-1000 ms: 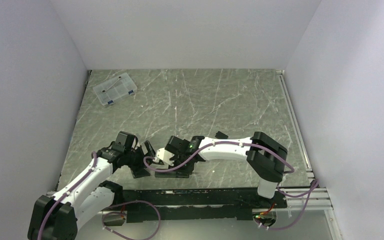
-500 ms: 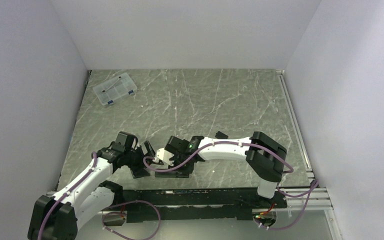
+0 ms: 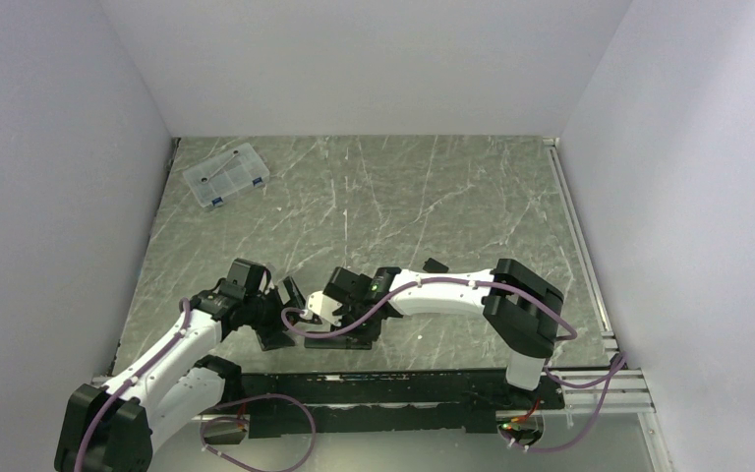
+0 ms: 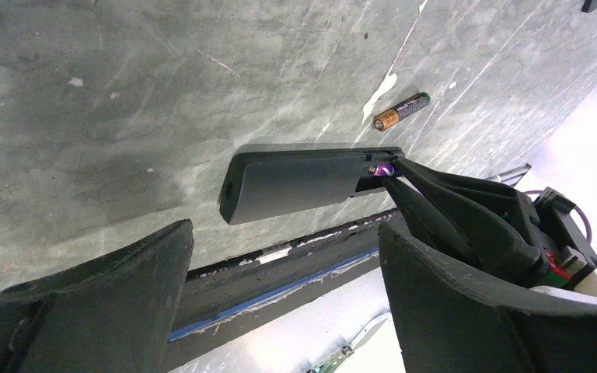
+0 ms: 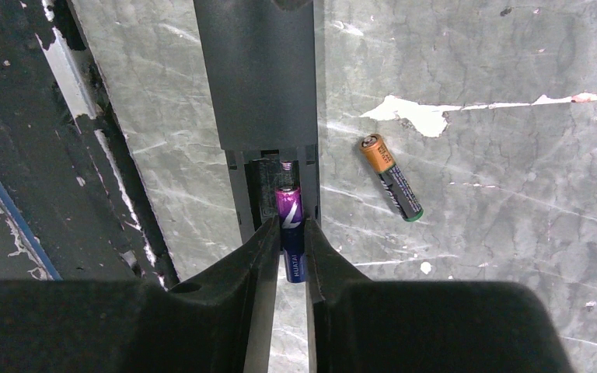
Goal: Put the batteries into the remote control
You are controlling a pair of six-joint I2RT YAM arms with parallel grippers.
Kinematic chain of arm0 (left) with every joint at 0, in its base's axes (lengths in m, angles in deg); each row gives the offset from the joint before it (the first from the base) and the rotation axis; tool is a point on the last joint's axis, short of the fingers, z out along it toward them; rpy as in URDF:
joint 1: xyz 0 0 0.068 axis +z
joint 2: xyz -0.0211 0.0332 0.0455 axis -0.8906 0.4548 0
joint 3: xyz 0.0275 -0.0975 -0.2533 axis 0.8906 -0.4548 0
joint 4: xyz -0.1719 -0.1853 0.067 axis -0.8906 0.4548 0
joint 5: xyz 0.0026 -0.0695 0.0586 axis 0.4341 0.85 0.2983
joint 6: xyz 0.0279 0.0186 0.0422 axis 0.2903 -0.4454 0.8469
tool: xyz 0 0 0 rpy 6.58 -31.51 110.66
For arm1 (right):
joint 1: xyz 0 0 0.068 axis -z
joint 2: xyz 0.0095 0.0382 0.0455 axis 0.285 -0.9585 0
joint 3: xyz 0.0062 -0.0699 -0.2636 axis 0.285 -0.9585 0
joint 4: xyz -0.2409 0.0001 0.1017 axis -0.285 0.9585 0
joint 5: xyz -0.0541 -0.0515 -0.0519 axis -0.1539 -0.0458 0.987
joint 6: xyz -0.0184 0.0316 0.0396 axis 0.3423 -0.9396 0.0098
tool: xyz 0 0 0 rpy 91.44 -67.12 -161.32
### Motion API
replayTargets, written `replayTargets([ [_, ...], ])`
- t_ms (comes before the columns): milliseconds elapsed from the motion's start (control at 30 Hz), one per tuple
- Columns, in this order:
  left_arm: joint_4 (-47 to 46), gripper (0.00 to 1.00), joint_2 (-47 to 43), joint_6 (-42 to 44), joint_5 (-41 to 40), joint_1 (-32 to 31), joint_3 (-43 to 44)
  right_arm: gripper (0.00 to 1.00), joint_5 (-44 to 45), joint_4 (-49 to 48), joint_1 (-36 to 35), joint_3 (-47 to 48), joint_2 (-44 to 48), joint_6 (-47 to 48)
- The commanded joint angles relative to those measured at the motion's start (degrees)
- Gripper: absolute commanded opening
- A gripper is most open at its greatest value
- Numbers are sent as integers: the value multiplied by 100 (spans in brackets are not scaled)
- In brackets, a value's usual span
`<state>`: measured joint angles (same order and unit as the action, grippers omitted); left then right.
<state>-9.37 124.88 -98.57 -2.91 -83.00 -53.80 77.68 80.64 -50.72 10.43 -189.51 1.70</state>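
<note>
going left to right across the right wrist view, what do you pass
black rail → remote control → gold-ended battery. The purple battery, gripped by the right pincer, lies within the remote's width, so it is left out.

The black remote control (image 5: 256, 70) is laid flat, end compartment uncovered; the purple-blue battery (image 5: 291, 225) is set partly inside, the orange-ended battery (image 5: 391, 177) laid loose just beside

High rear overview; both wrist views close on the remote control (image 4: 295, 185)
</note>
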Motion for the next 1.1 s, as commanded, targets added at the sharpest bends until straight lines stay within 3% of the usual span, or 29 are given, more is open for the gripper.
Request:
replayTargets([
  [0,-167,94,-7,0,181,-15,23,24,126,-390,-48,236,-10,-74],
  [433,-194,95,80,10,199,-16,35,29,219,-557,-39,168,301,-227],
  [900,-197,95,125,28,216,-16,36,31,311,-697,20,-142,1309,-762],
  [1067,-220,95,103,36,225,-15,31,31,928,-878,94,-446,1904,-1324],
])
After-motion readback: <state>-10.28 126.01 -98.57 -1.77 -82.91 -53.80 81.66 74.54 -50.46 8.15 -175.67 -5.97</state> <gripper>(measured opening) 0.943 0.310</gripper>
